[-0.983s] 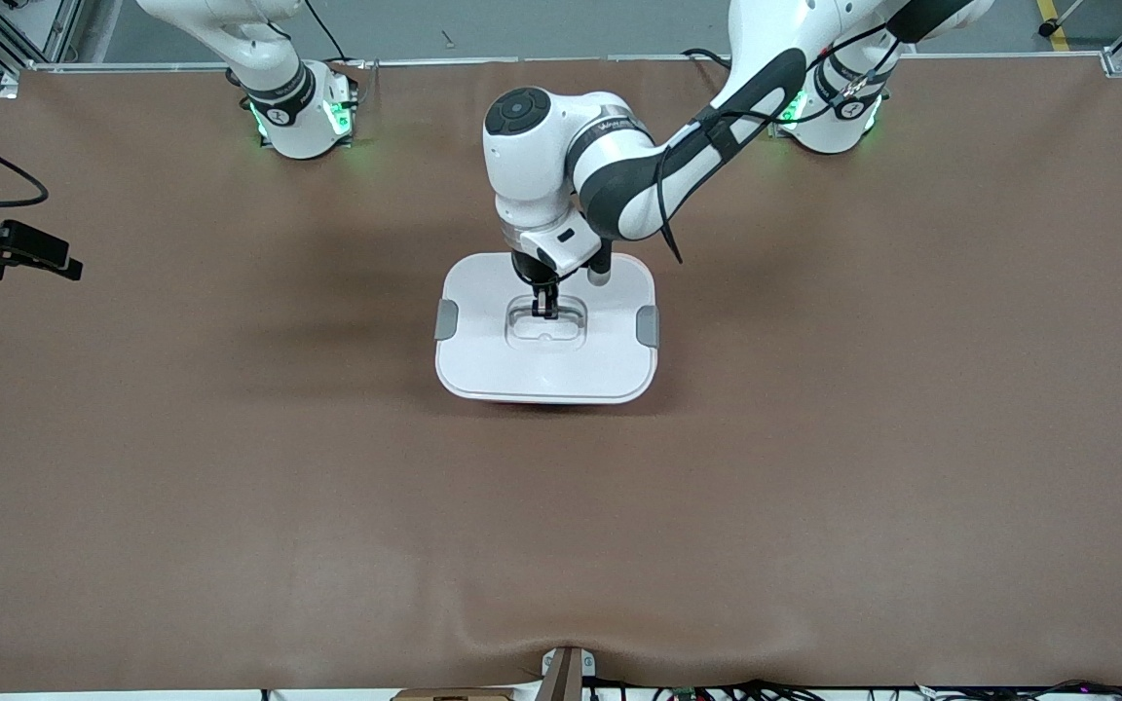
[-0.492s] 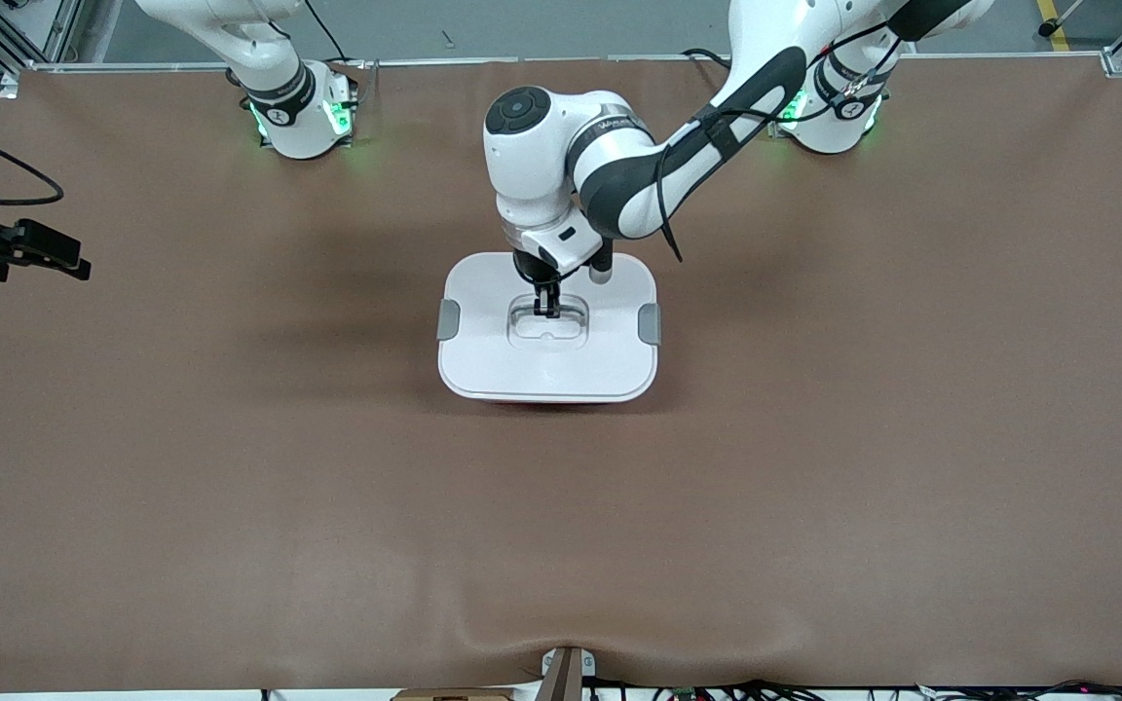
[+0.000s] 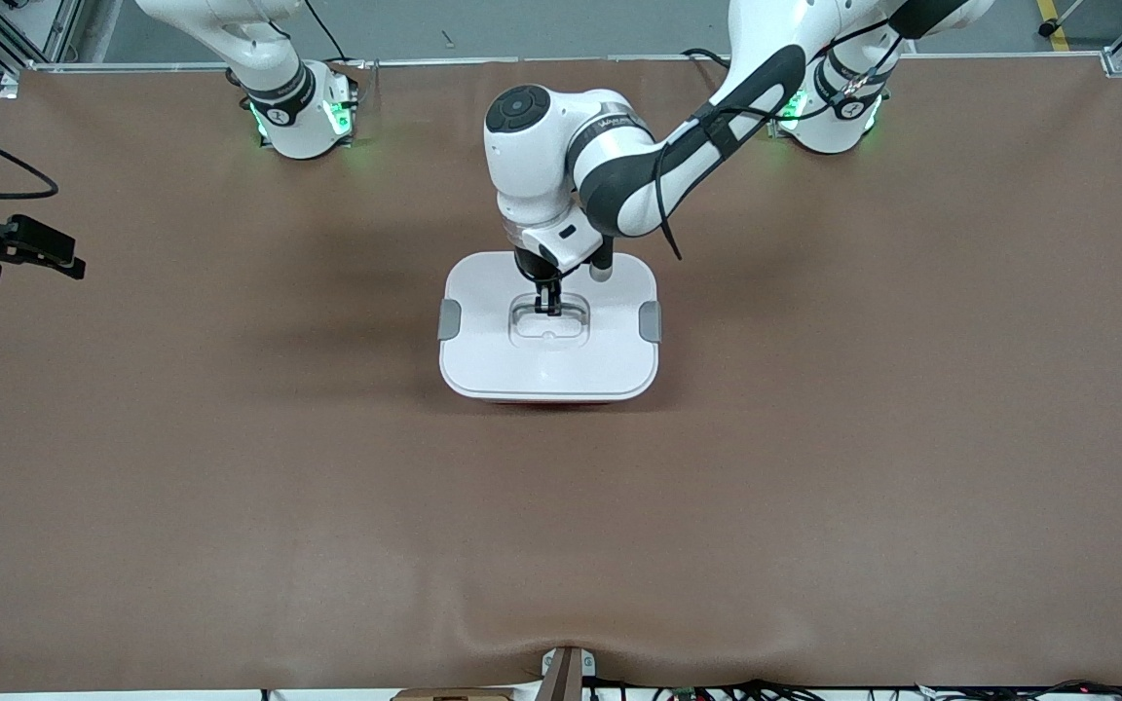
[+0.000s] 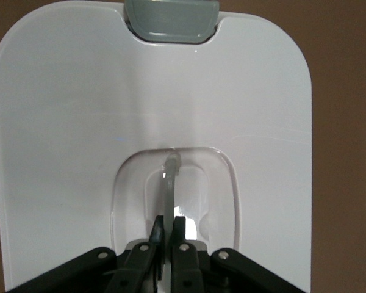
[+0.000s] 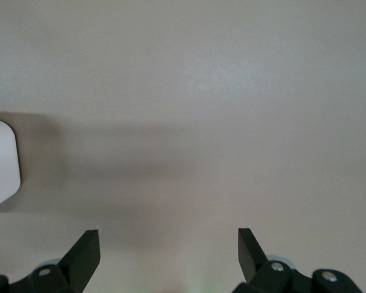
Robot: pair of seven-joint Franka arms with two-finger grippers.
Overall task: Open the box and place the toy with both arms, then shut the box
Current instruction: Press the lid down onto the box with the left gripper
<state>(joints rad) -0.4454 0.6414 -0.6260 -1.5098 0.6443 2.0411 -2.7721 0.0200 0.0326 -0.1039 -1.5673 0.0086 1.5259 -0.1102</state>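
Left wrist view: left end effector (image 4: 169, 227) clenched on box (image 4: 61, 122) handle (image 4: 169, 183); right end effector (image 5: 169, 244) released

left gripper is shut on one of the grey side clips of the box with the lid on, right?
Not quite. The left gripper is shut on the clear handle recessed in the middle of the lid, not on a grey side clip. The left wrist view shows the handle pinched between its fingers. The lid is on the box, as you say.
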